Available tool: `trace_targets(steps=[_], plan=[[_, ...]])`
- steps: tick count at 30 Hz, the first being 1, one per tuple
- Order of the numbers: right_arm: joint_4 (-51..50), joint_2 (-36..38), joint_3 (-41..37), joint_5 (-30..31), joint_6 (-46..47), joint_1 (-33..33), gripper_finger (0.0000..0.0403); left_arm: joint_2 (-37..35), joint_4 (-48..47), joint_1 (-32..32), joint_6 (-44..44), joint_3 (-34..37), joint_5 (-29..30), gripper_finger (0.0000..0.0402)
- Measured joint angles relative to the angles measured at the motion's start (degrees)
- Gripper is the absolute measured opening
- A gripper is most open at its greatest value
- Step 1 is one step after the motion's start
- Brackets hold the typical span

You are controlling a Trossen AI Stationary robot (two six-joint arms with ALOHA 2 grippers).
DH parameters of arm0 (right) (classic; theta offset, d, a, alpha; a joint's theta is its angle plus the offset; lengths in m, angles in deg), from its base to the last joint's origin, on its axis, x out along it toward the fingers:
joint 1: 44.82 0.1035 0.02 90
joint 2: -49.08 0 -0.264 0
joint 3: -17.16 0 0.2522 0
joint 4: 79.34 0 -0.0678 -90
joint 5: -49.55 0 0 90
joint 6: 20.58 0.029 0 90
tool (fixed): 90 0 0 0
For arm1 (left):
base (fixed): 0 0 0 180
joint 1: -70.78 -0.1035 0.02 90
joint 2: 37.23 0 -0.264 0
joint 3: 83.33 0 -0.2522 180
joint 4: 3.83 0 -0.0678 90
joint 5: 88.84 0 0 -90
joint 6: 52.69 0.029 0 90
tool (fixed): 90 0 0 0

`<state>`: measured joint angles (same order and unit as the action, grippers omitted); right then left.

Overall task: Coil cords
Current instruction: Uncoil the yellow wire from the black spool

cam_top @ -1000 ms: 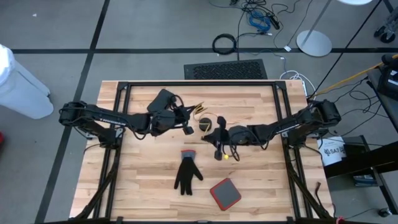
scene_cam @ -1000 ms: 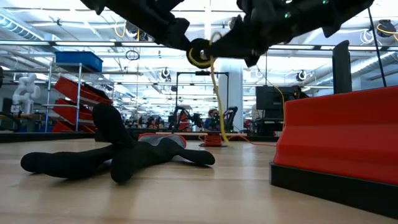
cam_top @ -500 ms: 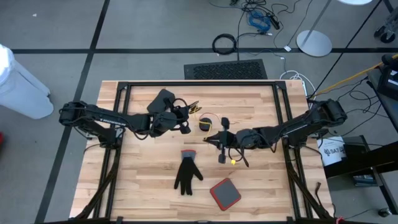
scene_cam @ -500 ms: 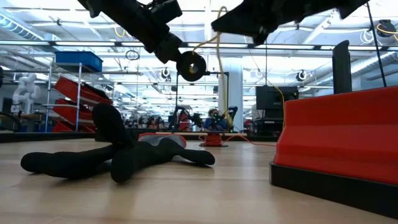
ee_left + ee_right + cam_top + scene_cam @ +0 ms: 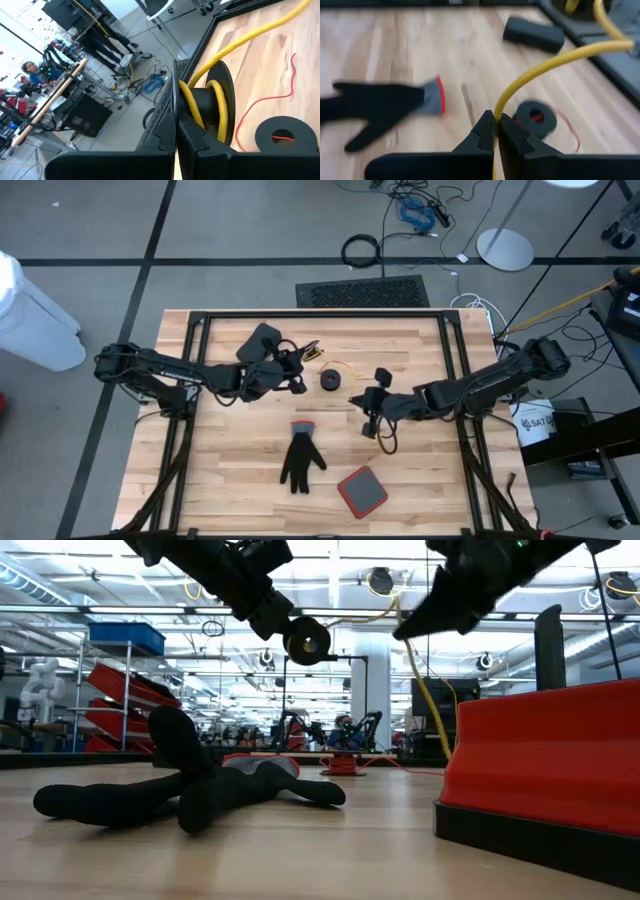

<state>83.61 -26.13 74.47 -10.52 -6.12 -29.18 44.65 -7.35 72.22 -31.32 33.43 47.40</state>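
The yellow cord (image 5: 220, 107) is running between the two arms above the middle of the counter (image 5: 230, 470): one end is looping around a small black spool (image 5: 307, 641) that the left gripper (image 5: 176, 122) is holding up off the wood, and the free length is arcing across to the right gripper (image 5: 496, 131), whose jaws are clenched on the cord itself. The left jaws are clamped on the spool with two yellow turns sitting against them. A second black puck (image 5: 329, 379) with a thin red wire (image 5: 265, 100) is lying flat on the counter between the grippers — it looks untouched so far.

The step in hand seems to be winding the yellow cord onto the held spool. Doing it well probably means keeping the left hand steady while the right is carrying the cord round with light, even tension, so that each turn is landing beside the one before — slack would let loops slip off the spool's edge.

Nearer the front, a black glove (image 5: 301, 459) and a red-sided box (image 5: 362, 491) are lying clear of the work.
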Motion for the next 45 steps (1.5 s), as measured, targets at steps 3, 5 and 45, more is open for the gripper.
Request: trace_targets(steps=[3, 5, 45], plan=[[-4.81, -0.08, 0.0, 1.0, 3.15, -0.4, 0.0, 0.0, 0.61, 0.29, 0.02, 0.0, -1.8, 0.0], [-7.76, -0.08, 0.0, 1.49, 5.13, -1.12, 0.0, 0.0, 2.14, 0.71, 0.03, 0.0, -2.96, 0.0], [13.33, -9.13, -0.09, 2.7, -9.11, -1.74, 0.0186, -0.07, 8.73, 1.36, -1.58, -0.09, -10.77, 0.0]])
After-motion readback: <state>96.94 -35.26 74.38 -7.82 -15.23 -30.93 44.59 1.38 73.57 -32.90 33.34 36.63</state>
